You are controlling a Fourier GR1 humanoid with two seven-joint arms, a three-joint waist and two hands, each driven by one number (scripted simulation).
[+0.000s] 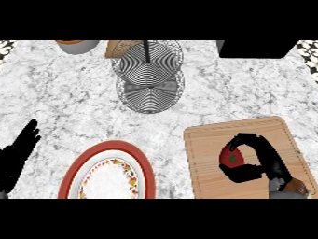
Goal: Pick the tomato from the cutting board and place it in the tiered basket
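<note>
Red tomato (pixel 231 158) is enclosed by the right robot hand (pixel 252 161), fingers curled round it, on the cutting board (pixel 210 177). It should be lifted straight, then carried up-left to the tiered basket (pixel 149 74); the left robot hand (pixel 6 156) rests open.

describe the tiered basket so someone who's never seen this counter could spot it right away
Start from the wooden cutting board at the lower right of the marble counter, then look up and left toward the counter's far middle. There stands the tiered basket: two round wire tiers, one above the other, on a dark centre post. Unlike the red-rimmed plate nearer the robot, it is a see-through mesh of fine rings.
</note>
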